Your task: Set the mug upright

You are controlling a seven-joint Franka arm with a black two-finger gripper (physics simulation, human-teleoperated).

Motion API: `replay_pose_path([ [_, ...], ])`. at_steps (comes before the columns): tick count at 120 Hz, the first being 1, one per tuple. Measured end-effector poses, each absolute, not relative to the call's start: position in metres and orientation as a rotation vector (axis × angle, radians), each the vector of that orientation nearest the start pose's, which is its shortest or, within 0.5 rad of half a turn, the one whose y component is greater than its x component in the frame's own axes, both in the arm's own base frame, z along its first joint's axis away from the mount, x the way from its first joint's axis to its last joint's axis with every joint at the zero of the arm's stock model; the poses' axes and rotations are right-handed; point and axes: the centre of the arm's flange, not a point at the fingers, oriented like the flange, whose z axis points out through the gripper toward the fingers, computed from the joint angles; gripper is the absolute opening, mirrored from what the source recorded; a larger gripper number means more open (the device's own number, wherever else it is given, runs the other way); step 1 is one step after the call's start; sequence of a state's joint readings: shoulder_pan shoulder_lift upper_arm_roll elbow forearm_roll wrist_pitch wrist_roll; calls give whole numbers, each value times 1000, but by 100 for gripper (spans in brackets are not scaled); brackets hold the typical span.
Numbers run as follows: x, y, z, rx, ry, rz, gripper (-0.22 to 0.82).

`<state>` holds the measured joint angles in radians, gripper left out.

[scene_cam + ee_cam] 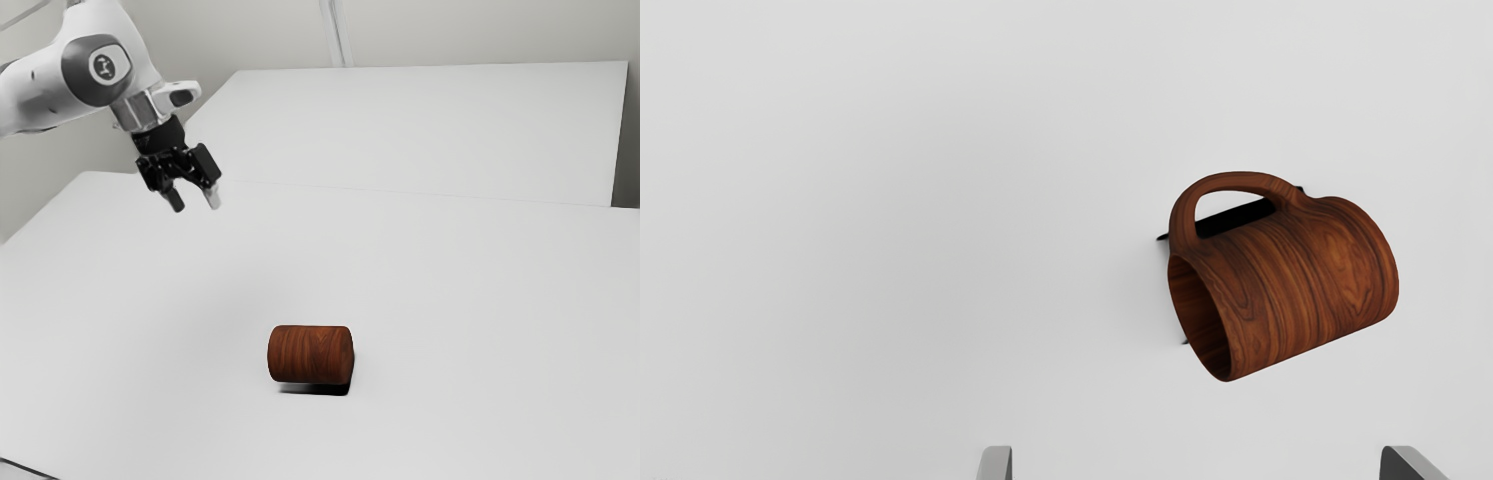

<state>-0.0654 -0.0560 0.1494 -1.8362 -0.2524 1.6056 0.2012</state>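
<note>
The mug [311,354] lies on its side on the table [180,290] — handle out; the gripper [196,204] hangs above, apart — fingers spread wide, holding nothing.

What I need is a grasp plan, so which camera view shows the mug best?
The wrist view: it shows the mug up close, with the handle's full loop and the open mouth. The exterior view shows its body lying sideways on the table, well apart from the end effector.
</note>
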Motion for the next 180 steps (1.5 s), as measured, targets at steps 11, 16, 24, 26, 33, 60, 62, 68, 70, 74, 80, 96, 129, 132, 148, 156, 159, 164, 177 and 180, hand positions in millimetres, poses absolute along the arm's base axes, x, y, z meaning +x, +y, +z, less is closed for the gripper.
replay_pose_path([
  [11, 498, 31, 509, -3522, 38, 328, 60],
  [16, 485, 40, 496, -3570, -27, 353, 60],
  [24, 470, 48, 467, -3662, -119, 387, 60],
  [26, 468, 49, 461, -3684, -136, 390, 60],
  [33, 462, 46, 441, -3756, -174, 385, 60],
  [60, 448, 33, 374, -3976, -308, 315, 60],
  [62, 447, 32, 369, -3992, -319, 308, 60],
  [68, 442, 29, 356, -4036, -355, 274, 60],
  [70, 441, 29, 353, -4048, -366, 259, 60],
  [74, 439, 27, 345, -4068, -387, 232, 60],
  [80, 435, 25, 333, -4096, -425, 198, 60],
  [96, 429, 20, 303, -4175, -527, 141, 60],
  [129, 424, 5, 273, -4310, -513, 33, 60],
  [132, 423, 4, 272, -4320, -495, 27, 60],
  [148, 423, -3, 273, -4369, -382, -24, 60],
  [156, 423, -7, 274, -4388, -336, -53, 60],
  [159, 423, -9, 273, -4393, -319, -58, 60],
  [164, 423, -12, 273, -4402, -286, -64, 60],
  [177, 422, -21, 269, -4421, -213, -62, 41],
  [180, 422, -23, 268, -4426, -204, -60, 35],
])
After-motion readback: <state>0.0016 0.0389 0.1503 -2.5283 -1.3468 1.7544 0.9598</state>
